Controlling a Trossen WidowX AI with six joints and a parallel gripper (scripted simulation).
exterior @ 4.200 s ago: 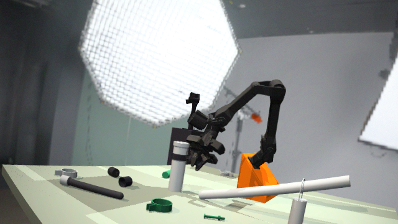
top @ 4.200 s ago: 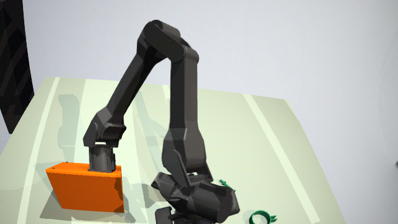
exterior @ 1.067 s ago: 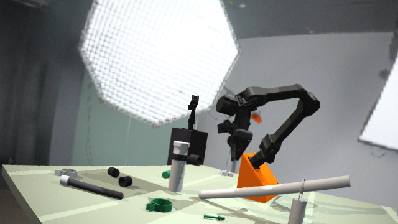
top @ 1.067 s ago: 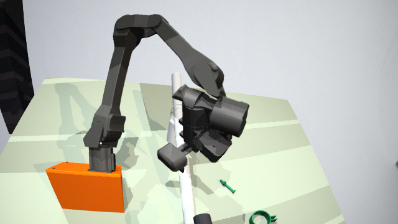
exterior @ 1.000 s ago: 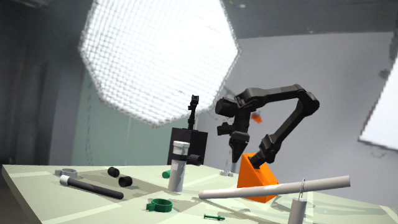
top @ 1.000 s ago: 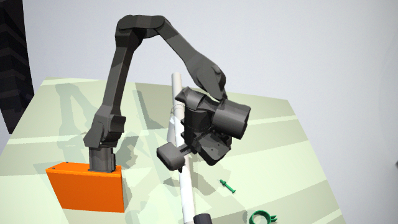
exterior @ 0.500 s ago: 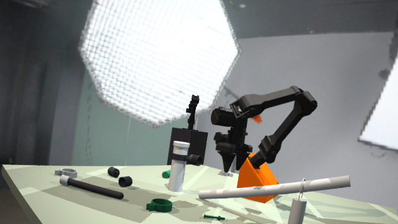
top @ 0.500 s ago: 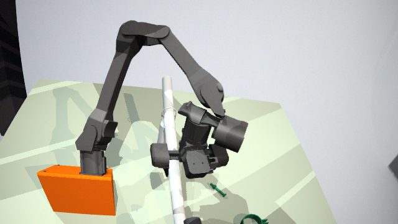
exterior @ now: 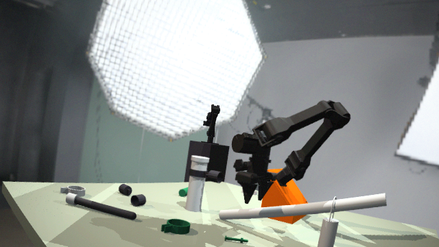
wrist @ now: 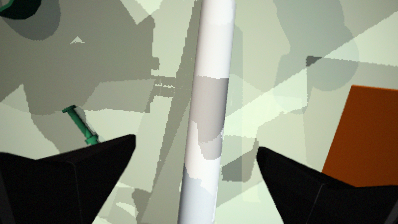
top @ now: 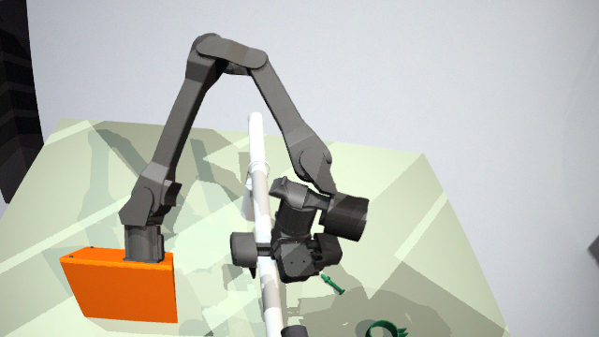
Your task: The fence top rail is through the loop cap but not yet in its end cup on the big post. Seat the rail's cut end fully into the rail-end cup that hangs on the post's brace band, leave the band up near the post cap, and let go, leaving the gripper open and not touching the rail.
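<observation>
Pale green desk [top: 459, 225] with a dark grey six-joint arm mounted on an orange block base [top: 117, 295] at lower left of the top view. The black end effector [wrist: 196, 165] is spread wide and holds nothing; in the wrist view its two dark fingers fill the lower corners, one on either side of the long white cylindrical top rail [wrist: 210, 110], apart from it. The rail runs from the upper centre of the top view down to the bottom edge, passing through a thin wire loop cap [top: 258, 166] that stands on a short white post [exterior: 328, 232]. In the exterior view the rail's cut end [exterior: 222, 215] lies at centre frame, a short gap away from the big white post [exterior: 196, 192] with its black brace band [exterior: 198, 172] near the top and a black rail-end cup [exterior: 215, 175] beside it. A green ring clamp [exterior: 176, 226] and a small green bolt [exterior: 236, 239] lie on the desk at lower centre; a black rod [exterior: 103, 208] lies to the left.
</observation>
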